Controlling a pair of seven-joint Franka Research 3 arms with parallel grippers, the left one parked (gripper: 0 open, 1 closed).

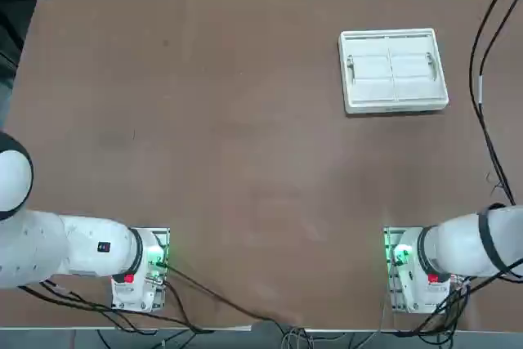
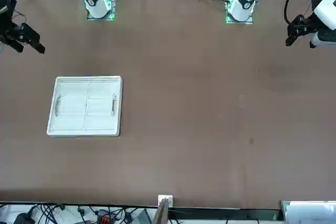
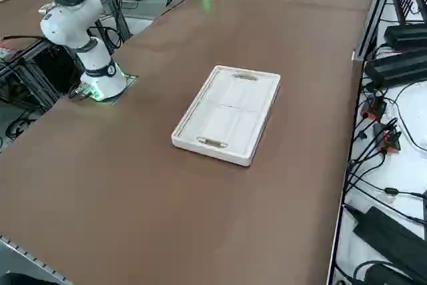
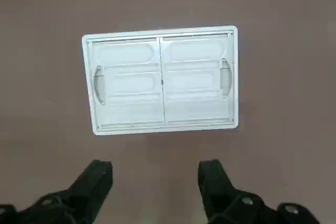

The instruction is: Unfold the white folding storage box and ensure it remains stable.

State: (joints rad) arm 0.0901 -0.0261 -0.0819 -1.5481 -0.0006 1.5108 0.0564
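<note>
- Top view: the folded storage box (image 1: 394, 71) lies flat on the brown surface (image 1: 204, 161), towards its far right corner, well in from the right edge and nearer the far edge than the near one. Its long axis runs roughly left to right, with the oval handle holes at the two short ends. It lies on the right arm's side, so that arm is the nearer one.
- Front view: the right arm's pincer (image 2: 30, 49) shows up to the robot's right of the box, well apart from it. The pincer looks raised, so its height may skew that offset. The two hinged panels lie folded down inside the thick rim.
- Right side view: the box sits low and level, its rim all around the collapsed panels. The pincer can't be made out here.
- Right wrist view: the pincer's fingers stand wide apart with nothing between them. The box lies out beyond the fingertips, untouched. Its long axis runs nearly parallel to the line from finger to finger, slightly skewed, so the handle ends face the way the fingers open. Unfolding hasn't begun; the next move likely calls for coming down over the panels, minding that slight skew.
</note>
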